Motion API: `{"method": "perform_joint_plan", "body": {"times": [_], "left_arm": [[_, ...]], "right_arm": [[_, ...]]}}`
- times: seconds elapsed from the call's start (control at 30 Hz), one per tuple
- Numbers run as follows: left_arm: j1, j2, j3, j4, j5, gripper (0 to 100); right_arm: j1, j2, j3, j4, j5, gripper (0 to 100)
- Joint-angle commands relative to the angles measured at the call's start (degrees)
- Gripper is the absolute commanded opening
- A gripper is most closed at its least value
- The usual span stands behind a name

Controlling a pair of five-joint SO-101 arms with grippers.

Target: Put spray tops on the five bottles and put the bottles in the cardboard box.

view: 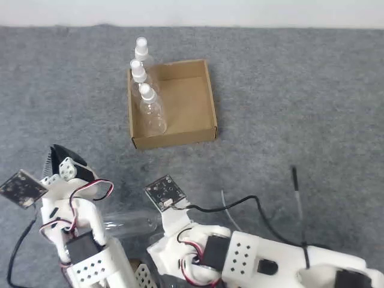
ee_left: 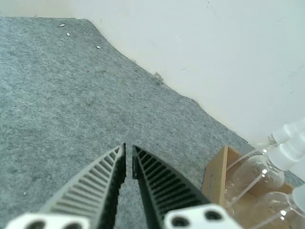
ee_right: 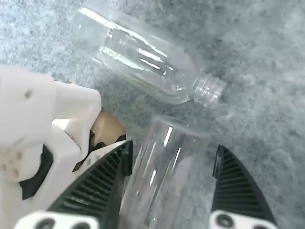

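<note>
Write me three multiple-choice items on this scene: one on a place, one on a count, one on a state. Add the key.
1. Where does the uncapped clear plastic bottle with its threaded neck in sight lie?
A. in a metal tray
B. on the grey carpet
C. on top of an arm

2. How many clear bottles bear white spray tops?
A. one
B. three
C. five

3. How is the left pincer?
A. shut, holding nothing
B. shut on a bottle
C. wide open

Key: B, it lies on its side on the carpet. B, three tops stand in a row at the brown cardboard box. A, its fingers nearly meet with nothing between them.
</note>
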Motion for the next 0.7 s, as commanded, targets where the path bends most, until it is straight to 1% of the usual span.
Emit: {"method": "perform_joint_plan", "body": {"times": [0.0,0.17,0.27,0.33,0.47,0.5,0.57,0.67], "left_arm": [[-0.18,-1.14,-0.48,-1.49,-0.26,3],[-0.18,-1.14,-0.48,-1.49,-0.26,3],[-0.18,-1.14,-0.48,-1.49,-0.26,3],[-0.18,-1.14,-0.48,-1.49,-0.26,3],[-0.26,-1.05,-0.48,-1.49,-0.26,3],[-0.26,-1.05,-0.48,-1.49,-0.26,3],[-0.26,-1.05,-0.48,-1.49,-0.26,3],[-0.26,-1.05,-0.48,-1.49,-0.26,3]], "right_arm": [[-0.48,5.85,-1.23,-3.12,1.23,21.0],[-0.22,13.93,-4.40,-3.03,1.23,21.0],[1.45,16.92,-5.45,-2.95,1.23,20.6],[3.03,17.54,-6.24,-2.95,1.32,16.1],[6.02,17.54,-7.03,-2.95,4.92,0.9],[6.81,17.54,-7.21,-2.95,5.10,0.3],[8.40,17.45,-7.38,-2.86,5.27,2.4],[10.86,16.22,-7.65,-1.89,5.36,1.7]]}}
